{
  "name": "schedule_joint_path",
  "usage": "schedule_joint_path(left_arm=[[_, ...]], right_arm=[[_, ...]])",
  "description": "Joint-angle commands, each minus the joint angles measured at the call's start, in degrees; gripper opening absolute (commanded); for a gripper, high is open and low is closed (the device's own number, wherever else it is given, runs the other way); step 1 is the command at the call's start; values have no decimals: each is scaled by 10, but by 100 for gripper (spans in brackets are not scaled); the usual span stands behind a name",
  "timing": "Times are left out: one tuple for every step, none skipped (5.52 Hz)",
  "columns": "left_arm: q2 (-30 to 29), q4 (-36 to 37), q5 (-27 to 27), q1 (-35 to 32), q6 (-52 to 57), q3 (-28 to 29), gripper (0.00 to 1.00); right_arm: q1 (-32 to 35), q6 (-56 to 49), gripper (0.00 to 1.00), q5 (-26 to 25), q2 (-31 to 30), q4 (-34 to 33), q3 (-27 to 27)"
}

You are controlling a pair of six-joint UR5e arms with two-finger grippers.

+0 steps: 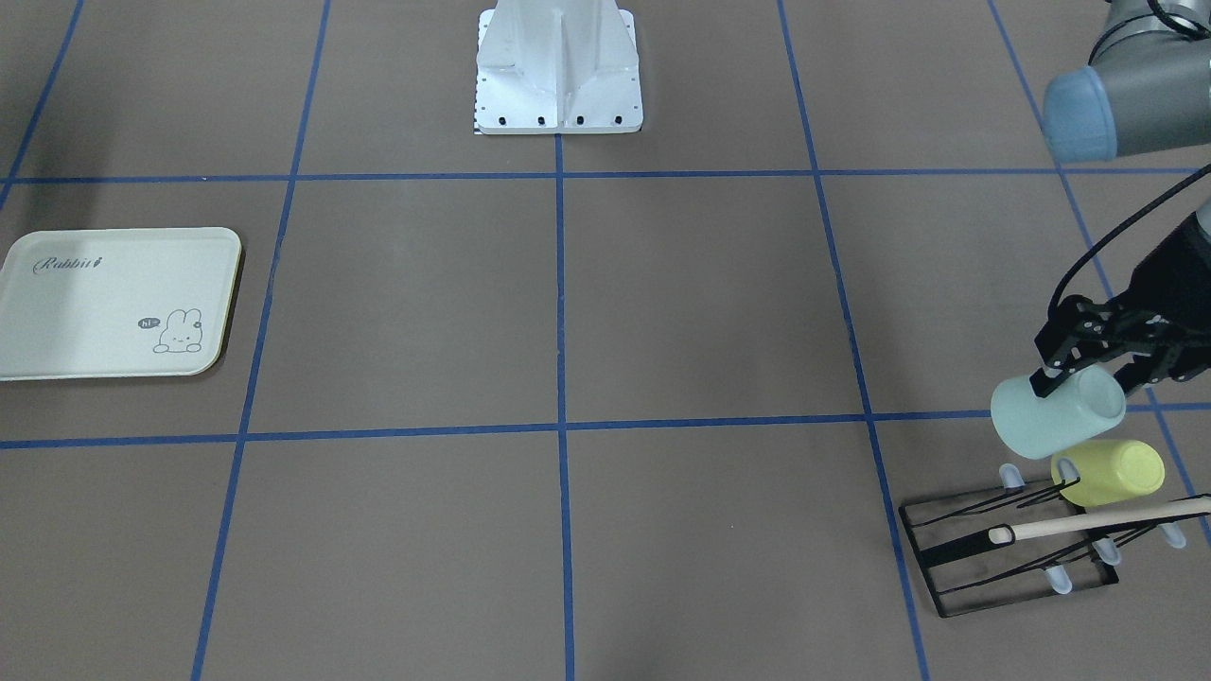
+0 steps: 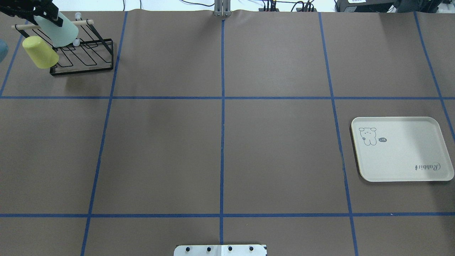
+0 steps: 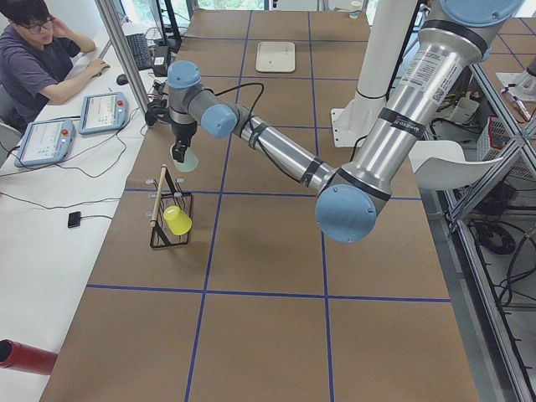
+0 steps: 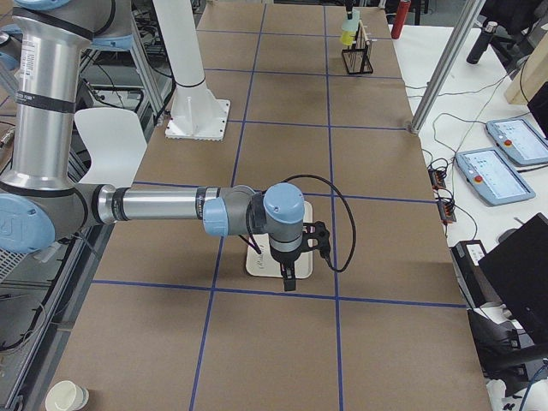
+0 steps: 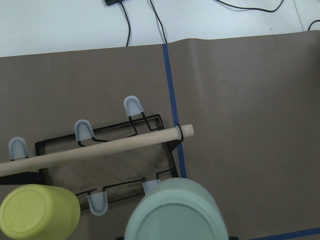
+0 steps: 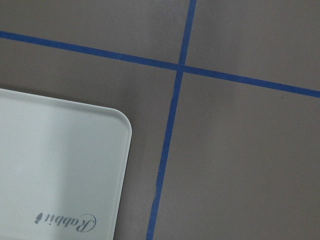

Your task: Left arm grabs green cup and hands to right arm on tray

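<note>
Left gripper [image 1: 1090, 367] clamped on tilted green cup [image 1: 1058, 413] just over rack [image 2: 81, 71]; swinging out could clip yellow cup [image 1: 1109, 472] or dowel [image 1: 1097, 521], loosening the hold; right gripper [image 4: 288, 280] by tray [image 1: 114, 284], empty, though whether open or closed can't be told.

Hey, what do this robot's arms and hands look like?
The left arm and right arm match: silver-grey tubes, pale blue joint caps, black bands. A black cable loops to each wrist. The left hand and right hand are black and two-fingered.
</note>
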Motion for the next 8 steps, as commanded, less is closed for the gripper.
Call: schedule_joint_path(left_arm=[[17, 3, 1, 3, -24, -27, 4], [17, -49, 2, 6, -100, -28, 4], [20, -108, 2, 18, -180, -26, 4], [21, -161, 5, 44, -263, -27, 4], [21, -207, 3, 51, -334, -29, 4], [21, -289, 0, 55, -462, -30, 6], [21, -370, 1, 79, -587, -28, 6], [14, -421, 3, 109, -670, -29, 6]], right_arm=[[0, -1, 100, 50, 1, 3, 4], [0, 35, 100, 91, 1, 22, 6], [-5, 172, 100, 92, 3, 116, 8], [-44, 324, 100, 94, 2, 225, 8], [-86, 455, 100, 92, 4, 335, 8], [-113, 564, 100, 93, 19, 428, 7], [-140, 676, 100, 92, 45, 483, 7], [-168, 739, 100, 92, 72, 519, 6]])
